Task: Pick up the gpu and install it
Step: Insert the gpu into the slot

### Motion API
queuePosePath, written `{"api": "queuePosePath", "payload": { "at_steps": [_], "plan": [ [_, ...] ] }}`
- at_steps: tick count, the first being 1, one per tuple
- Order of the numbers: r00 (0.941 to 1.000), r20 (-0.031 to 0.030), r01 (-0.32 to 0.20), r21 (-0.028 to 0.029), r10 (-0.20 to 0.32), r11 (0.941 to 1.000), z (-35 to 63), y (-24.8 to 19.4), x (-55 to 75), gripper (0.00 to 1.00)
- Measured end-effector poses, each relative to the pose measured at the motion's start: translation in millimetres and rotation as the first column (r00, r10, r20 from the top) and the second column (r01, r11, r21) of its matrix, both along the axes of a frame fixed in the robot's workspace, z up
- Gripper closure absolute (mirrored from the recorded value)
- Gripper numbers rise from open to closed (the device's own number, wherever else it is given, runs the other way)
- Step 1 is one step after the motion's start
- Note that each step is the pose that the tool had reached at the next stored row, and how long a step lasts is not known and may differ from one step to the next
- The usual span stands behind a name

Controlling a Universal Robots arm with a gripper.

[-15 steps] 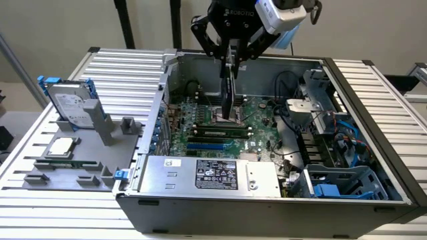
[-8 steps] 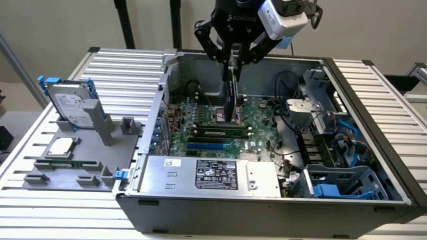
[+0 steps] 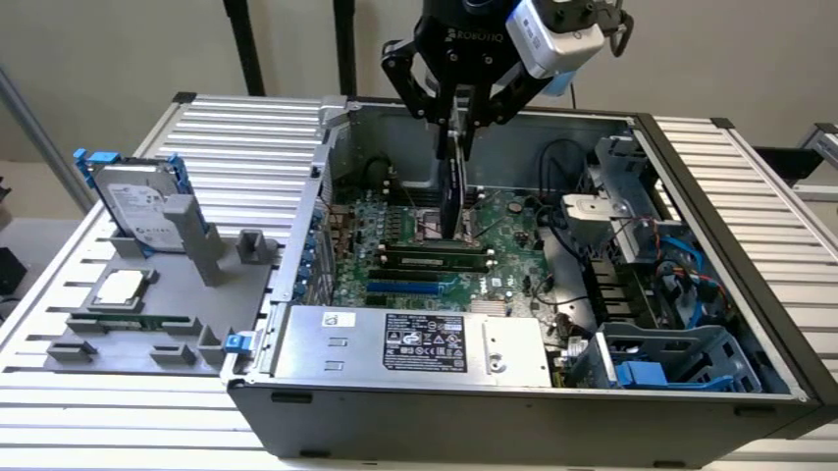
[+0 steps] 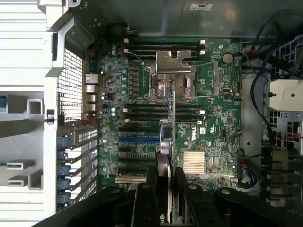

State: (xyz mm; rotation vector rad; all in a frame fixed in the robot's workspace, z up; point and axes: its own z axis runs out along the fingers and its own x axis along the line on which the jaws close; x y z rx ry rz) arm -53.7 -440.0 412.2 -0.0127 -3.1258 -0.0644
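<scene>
The gpu (image 3: 454, 186) hangs edge-on and upright, a thin dark card with a green board, above the motherboard (image 3: 504, 221) inside the open computer case (image 3: 524, 412). My gripper (image 3: 458, 118) is shut on its top edge. In the wrist view the gpu (image 4: 166, 142) shows as a narrow strip running out from between my gripper's (image 4: 165, 182) black fingers (image 4: 146, 194). It lies over the motherboard (image 4: 213, 118), just beside the blue slot (image 4: 137, 140) and the black slots. Its lower edge is still above the board.
A silver power supply (image 3: 419, 343) fills the case's front. Cables (image 3: 576, 177) and a blue drive cage (image 3: 668, 363) sit at the exterior view's right. On a grey tray (image 3: 144, 334) outside stand a hard drive (image 3: 137, 211) and a CPU chip (image 3: 121, 287). The CPU socket (image 4: 169, 75) has its metal frame lying flat.
</scene>
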Motion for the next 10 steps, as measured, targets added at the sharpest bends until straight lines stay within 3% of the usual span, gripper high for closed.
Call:
{"api": "queuePosePath", "payload": {
  "at_steps": [10],
  "plan": [
    [0.9998, 0.0, -0.019, 0.0002, 0.019, 0.9998, 0.0, 0.0, 0.9, 1.0]
  ]
}}
